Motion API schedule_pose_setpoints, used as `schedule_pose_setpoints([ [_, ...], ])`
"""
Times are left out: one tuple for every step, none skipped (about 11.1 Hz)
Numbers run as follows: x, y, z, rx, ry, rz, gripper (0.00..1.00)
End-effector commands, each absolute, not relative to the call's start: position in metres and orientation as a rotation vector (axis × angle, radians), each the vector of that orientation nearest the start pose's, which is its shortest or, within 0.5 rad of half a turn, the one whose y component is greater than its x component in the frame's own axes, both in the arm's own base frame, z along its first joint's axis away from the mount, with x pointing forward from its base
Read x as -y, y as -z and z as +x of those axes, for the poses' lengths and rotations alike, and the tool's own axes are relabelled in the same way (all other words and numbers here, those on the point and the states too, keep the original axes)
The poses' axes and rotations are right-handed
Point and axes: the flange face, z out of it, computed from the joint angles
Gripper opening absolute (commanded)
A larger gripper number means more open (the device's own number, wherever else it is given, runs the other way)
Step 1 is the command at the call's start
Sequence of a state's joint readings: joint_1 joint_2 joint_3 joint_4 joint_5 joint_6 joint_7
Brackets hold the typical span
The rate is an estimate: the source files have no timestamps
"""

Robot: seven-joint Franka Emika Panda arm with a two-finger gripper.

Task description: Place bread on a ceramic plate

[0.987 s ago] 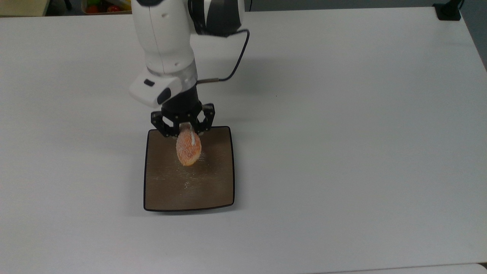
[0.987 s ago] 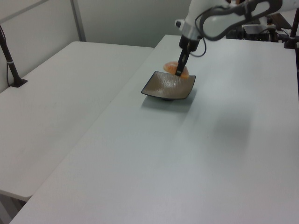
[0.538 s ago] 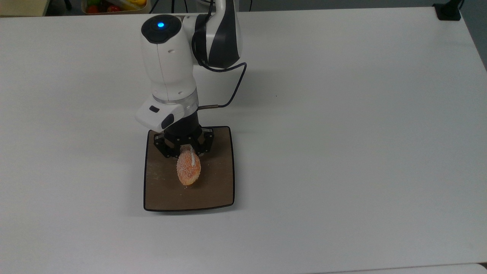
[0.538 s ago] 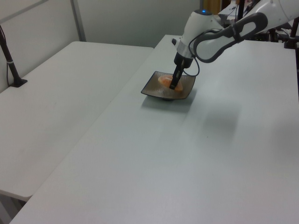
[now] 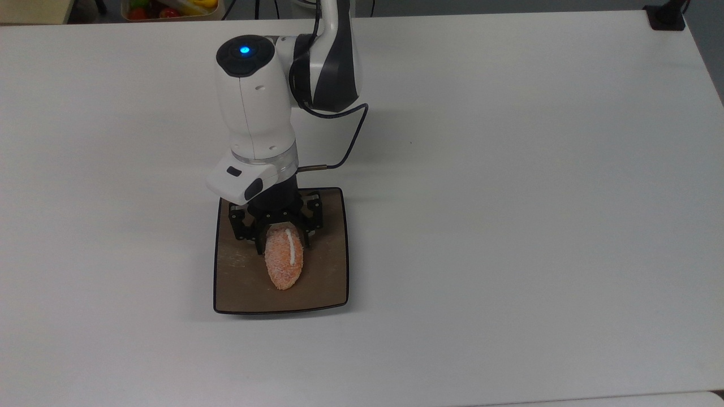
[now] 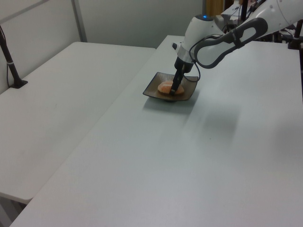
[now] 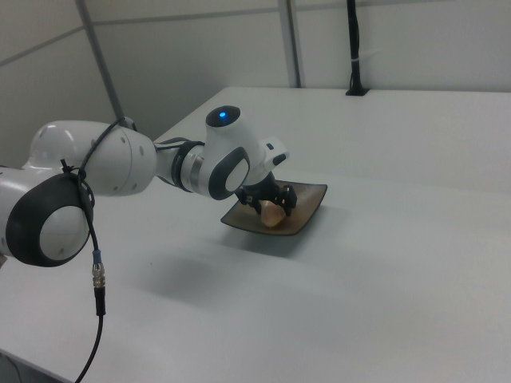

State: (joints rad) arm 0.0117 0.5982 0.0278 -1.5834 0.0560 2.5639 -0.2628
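Where hand [image 5: 281, 240] covers it, bread's [image 5: 284, 263] end

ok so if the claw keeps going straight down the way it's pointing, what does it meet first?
The bread, which sits between its fingers. The claw points down at the ceramic plate, which lies directly under the bread. How much gap is left above the plate is hard to judge.

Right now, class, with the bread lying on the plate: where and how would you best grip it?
Grip the bread across its narrow width, near the middle, coming straight down from above. It lies flat on the plate, long axis along its white stripe, so its two long sides are free for the fingers. The gripper already straddles one end this way.
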Motion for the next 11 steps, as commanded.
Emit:
schedule_pose_setpoints([
  [-0.028,-0.338,0.733,0.407,0.65,-3.061,1.0],
  [-0.029,-0.356,0.732,0.409,0.686,-3.058,1.0],
  [-0.026,-0.376,0.729,0.401,0.707,-3.055,1.0],
  [-0.025,-0.394,0.72,0.397,0.721,-3.053,1.0],
  [-0.023,-0.415,0.712,0.392,0.717,-3.055,1.0],
  [-0.022,-0.44,0.704,0.386,0.677,-3.059,1.0],
  [-0.019,-0.471,0.692,0.329,0.651,-3.061,1.0],
  [-0.017,-0.502,0.678,0.238,0.613,-3.063,1.0],
  [-0.017,-0.534,0.661,0.117,0.567,-3.061,1.0],
  [-0.016,-0.573,0.635,-0.087,0.508,-3.05,1.0],
  [-0.017,-0.593,0.618,-0.208,0.456,-3.041,1.0],
])
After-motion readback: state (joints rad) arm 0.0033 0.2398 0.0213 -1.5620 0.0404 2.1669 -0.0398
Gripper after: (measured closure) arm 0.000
